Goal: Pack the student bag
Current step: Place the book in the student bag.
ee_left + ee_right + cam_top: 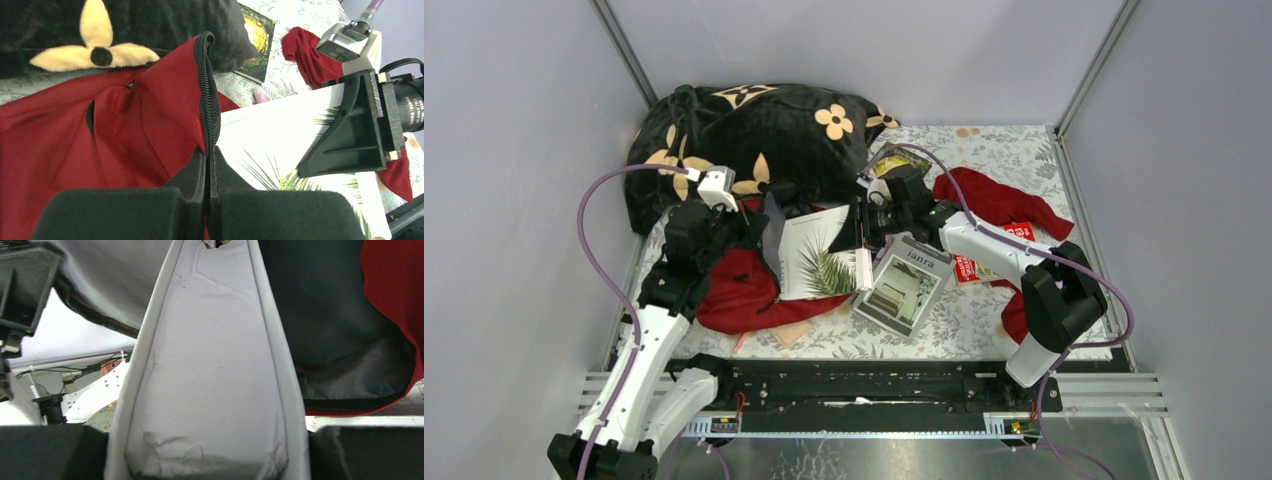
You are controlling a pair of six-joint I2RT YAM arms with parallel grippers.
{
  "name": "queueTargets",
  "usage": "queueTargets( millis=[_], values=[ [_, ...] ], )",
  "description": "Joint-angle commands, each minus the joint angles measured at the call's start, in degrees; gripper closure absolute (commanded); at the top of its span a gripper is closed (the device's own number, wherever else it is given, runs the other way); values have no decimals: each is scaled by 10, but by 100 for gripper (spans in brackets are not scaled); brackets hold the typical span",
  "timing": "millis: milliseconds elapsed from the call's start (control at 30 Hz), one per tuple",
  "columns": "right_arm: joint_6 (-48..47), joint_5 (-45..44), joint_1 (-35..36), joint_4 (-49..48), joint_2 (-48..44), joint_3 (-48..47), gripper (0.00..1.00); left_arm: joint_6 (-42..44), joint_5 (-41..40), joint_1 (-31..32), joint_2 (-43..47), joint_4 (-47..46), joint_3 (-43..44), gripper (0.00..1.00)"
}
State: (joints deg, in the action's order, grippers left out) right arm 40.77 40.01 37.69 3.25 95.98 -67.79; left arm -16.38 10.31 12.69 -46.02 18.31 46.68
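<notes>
The dark-red student bag (739, 285) lies at the left, under my left arm. My left gripper (749, 222) is shut on the bag's black zipper edge (209, 90) and holds the flap up; it also shows in the left wrist view (209, 155). My right gripper (864, 230) is shut on a white book with a palm leaf cover (814, 255), held tilted at the bag's mouth. In the right wrist view the book's page edge (210, 365) fills the gap between my fingers (370, 450), with the bag's grey-lined opening (350, 370) beside it.
A black blanket with beige flowers (754, 140) is heaped behind the bag. A grey book (906, 283) lies under the right arm. A limp red garment (994, 200) and a red card (969, 268) lie at the right. A small green book (894, 160) is at the back.
</notes>
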Motion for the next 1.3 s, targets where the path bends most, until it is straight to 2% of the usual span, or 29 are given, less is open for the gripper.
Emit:
queueTargets(
  millis=[0, 100, 233, 433, 567, 667, 733, 833, 967, 1133, 1267],
  values=[
    [24, 83, -15, -59, -27, -10, 64, 22, 12, -5, -10, -91, 27, 100],
    [70, 121, -15, -97, -9, -5, 64, 50, 29, -5, -27, -89, 50, 100],
    [173, 156, -14, -223, 3, 44, 63, 55, 59, -5, -25, -119, 44, 100],
    [279, 151, 9, -326, 54, 62, 61, 56, 107, -5, -17, -179, 3, 100],
    [379, 161, 42, -477, 137, 35, 61, 46, 151, -5, -16, -229, -16, 100],
    [471, 166, 58, -630, 203, 4, 61, 45, 161, -5, -19, -247, -16, 100],
    [523, 168, 64, -695, 244, -25, 61, 44, 175, -5, -24, -248, -16, 100],
    [501, 173, 74, -659, 280, -85, 61, 46, 190, -5, -22, -247, -18, 100],
    [417, 167, 78, -537, 285, -120, 61, 45, 203, -5, -18, -246, -24, 100],
    [423, 175, 92, -529, 303, -153, 60, 38, 218, -5, -18, -260, -31, 100],
    [399, 156, 116, -478, 318, -173, 60, 17, 212, -5, -2, -276, -69, 100]
  ],
)
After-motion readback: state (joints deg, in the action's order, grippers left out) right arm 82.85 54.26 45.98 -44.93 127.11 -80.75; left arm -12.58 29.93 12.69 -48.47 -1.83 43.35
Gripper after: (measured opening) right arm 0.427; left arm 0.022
